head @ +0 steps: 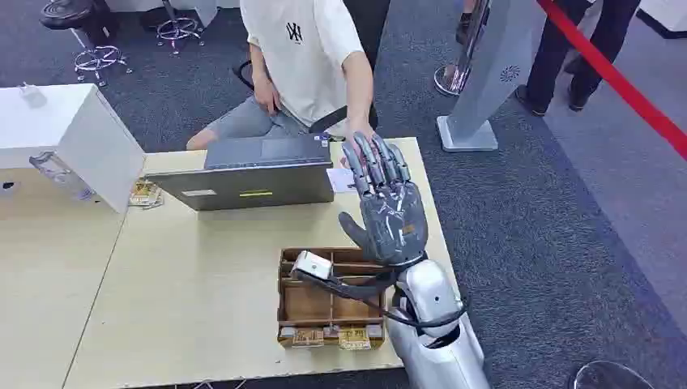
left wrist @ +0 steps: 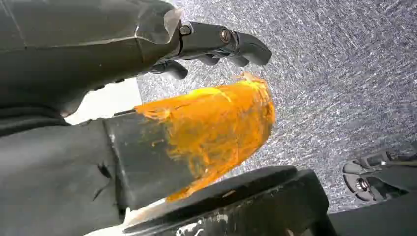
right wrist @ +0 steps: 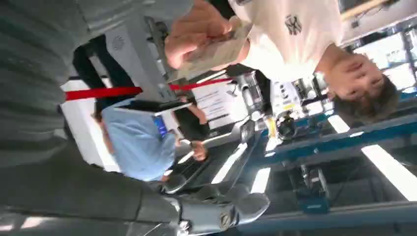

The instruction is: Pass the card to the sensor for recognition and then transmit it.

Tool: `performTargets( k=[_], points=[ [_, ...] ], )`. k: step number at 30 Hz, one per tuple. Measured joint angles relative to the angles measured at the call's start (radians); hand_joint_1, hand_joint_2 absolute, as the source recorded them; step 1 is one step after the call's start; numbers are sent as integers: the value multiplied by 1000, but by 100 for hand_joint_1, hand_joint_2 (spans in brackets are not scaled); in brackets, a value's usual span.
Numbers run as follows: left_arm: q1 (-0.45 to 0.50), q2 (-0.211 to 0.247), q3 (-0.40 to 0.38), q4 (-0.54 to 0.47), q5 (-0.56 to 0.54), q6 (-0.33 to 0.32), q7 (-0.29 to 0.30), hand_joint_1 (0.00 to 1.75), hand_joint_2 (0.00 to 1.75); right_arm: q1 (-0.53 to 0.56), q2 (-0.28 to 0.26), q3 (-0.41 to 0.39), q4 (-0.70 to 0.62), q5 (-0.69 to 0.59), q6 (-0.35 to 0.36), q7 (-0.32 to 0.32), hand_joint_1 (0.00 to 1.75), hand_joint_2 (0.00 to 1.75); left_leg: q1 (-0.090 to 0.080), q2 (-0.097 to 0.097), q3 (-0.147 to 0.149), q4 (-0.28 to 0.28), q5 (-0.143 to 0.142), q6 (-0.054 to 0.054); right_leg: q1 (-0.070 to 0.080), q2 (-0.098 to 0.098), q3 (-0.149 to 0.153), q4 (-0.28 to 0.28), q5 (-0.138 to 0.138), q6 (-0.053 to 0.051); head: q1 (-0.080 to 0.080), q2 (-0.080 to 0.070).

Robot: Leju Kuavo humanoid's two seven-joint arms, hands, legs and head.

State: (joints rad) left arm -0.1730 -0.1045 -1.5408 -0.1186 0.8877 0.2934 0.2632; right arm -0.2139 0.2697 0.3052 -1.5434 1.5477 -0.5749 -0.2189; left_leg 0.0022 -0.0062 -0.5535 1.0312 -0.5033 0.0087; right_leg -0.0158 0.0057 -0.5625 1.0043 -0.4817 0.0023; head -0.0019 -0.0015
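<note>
Your right robot hand (head: 387, 203) stands open, fingers spread, just beside the laptop (head: 258, 174), where the person's hand (right wrist: 194, 34) holds the card (right wrist: 219, 46) beyond its fingertips.

1 robot hand (head: 389, 207) was up over the table (head: 162, 292), fingers spread; the other hung by the floor, per left wrist cam. 1 laptop (head: 251, 172) sat just beyond it. 1 wooden divided tray (head: 312, 304) lay below its wrist and the white wrist camera fixed to its arm. 1 card (right wrist: 216, 49) was in 1 person's hand (right wrist: 189, 34). 1 seated person (head: 304, 57) sat behind.
</note>
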Motion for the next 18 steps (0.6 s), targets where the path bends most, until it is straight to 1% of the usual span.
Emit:
performTargets(
  k=[3,4,5,6,7,8,18],
  points=[
    [0,0,0,0,-9,-8,0,0,0,-45,-9,9,50,5,0,81,0,175,0,0,0,0,0,0,0,0,0,0,0,0,0,0],
    [0,0,0,0,-11,-9,0,0,0,-61,-18,18,64,5,3,118,0,175,0,0,0,0,0,0,0,0,0,0,0,0,0,0],
    [0,0,0,0,-13,-9,0,0,0,-72,-24,25,75,5,4,135,42,175,0,0,0,0,0,0,0,0,0,0,0,0,0,0],
    [0,0,0,0,-14,-9,0,0,0,-80,-28,28,83,5,4,142,42,175,0,0,0,0,0,0,0,0,0,0,0,0,0,0],
    [0,0,0,0,-14,-9,0,0,0,-88,-32,31,92,6,3,146,164,175,0,0,0,0,0,0,0,0,0,0,0,0,0,0],
    [0,0,0,0,-14,-9,0,0,0,-93,-34,32,98,6,3,146,175,175,0,0,0,0,0,0,0,0,0,0,0,0,0,0],
    [0,0,0,0,-14,-11,0,0,0,-105,-50,36,133,6,3,147,175,175,0,0,0,0,0,0,0,0,0,0,0,0,0,0]
  ],
)
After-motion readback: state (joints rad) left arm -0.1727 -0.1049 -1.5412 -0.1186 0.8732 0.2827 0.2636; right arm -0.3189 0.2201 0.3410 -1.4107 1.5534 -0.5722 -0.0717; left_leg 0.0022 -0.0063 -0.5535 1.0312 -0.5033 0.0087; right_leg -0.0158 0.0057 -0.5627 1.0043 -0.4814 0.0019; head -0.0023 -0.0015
